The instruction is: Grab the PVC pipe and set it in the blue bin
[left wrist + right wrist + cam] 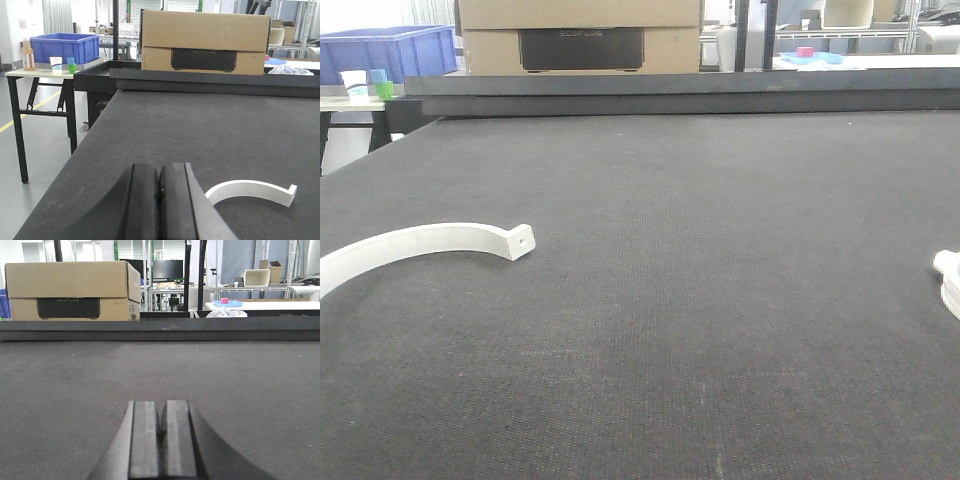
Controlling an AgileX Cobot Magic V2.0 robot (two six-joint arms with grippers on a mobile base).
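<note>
Dark woven mat (pixel 720 300) covers the whole worktable, with a raised black ledge (pixel 160 331) along its far side and a cardboard box (pixel 580 35) behind that. The pipe (pixel 420 243) lies on the mat at the left of the front view. Its squared end with the small hole points toward the middle, and the rest of its arc runs out of frame to the left. In the left wrist view it sits just ahead and to the right of the left gripper (pixel 159 172), near it but not touching. The bin (pixel 65 47) stands behind a separate side table (pixel 20 73) off the mat's left far corner, well apart from the pipe, on a surface farther back than the bottle (pixel 28 54) and small cups. Both arms look parked low over the mat. The left gripper's pads are pressed together with nothing between them, and the right gripper (pixel 163 412) is likewise closed and empty, facing bare mat. Since pipe and bin are both on the left, the left arm seems the natural one to use. It would need to spread its jaws first, then swing right over the arc. No grasp has begun. A white object (pixel 948 280) at the right edge is cut off and cannot be identified.
</note>
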